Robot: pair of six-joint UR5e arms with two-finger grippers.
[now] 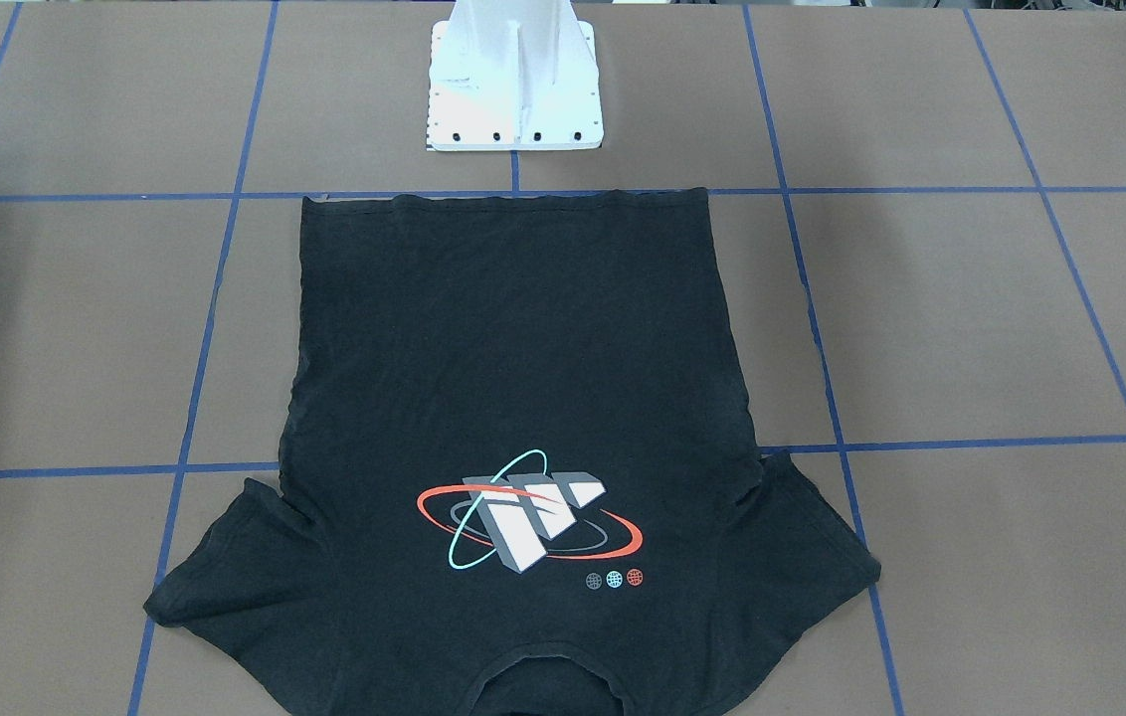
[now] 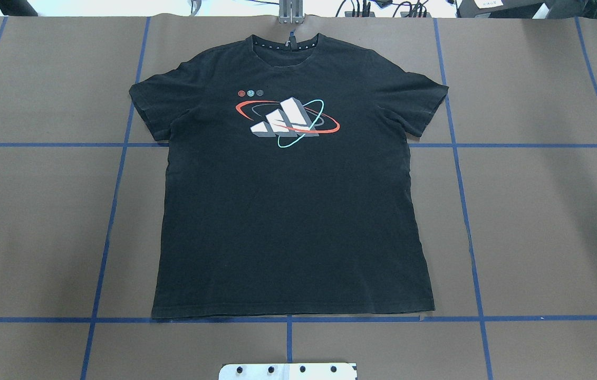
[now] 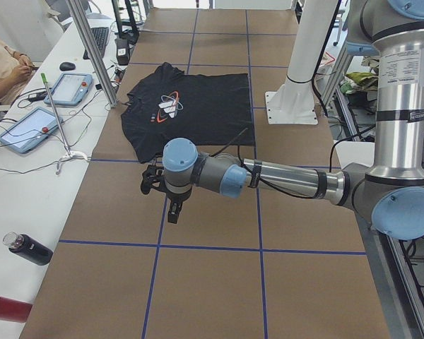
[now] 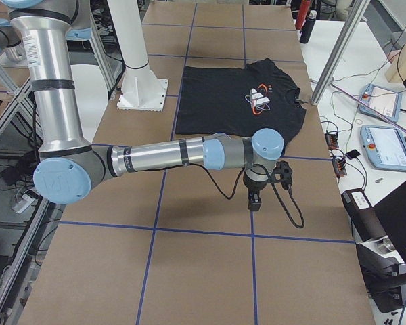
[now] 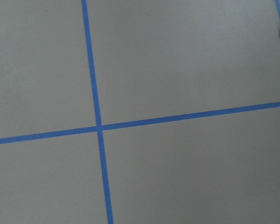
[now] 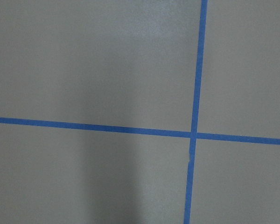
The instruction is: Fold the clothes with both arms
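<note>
exterior left view: the left gripper (image 3: 174, 210) hangs pointing down over the bare brown table (image 3: 219, 282), toward the table's left end and near a blue tape line (image 3: 155, 244). it holds nothing that can be seen. whether its jaws are apart or together cannot be told from this side angle. exterior right view mirrors it: the right gripper (image 4: 255, 201) hangs over bare table toward the right end, touching nothing, and its opening is equally impossible to judge. both wrist cameras show only table and crossed tape.

between the two grippers, the black t-shirt (image 2: 288, 211) lies flat and print-up at the middle of the table. its collar is at the far edge and its hem is toward the robot's edge, by the white pedestal (image 1: 513, 89). its long axis runs from near edge to far edge. each gripper looks about equally far from its own side of the shirt, so each would likely reach inward.
</note>
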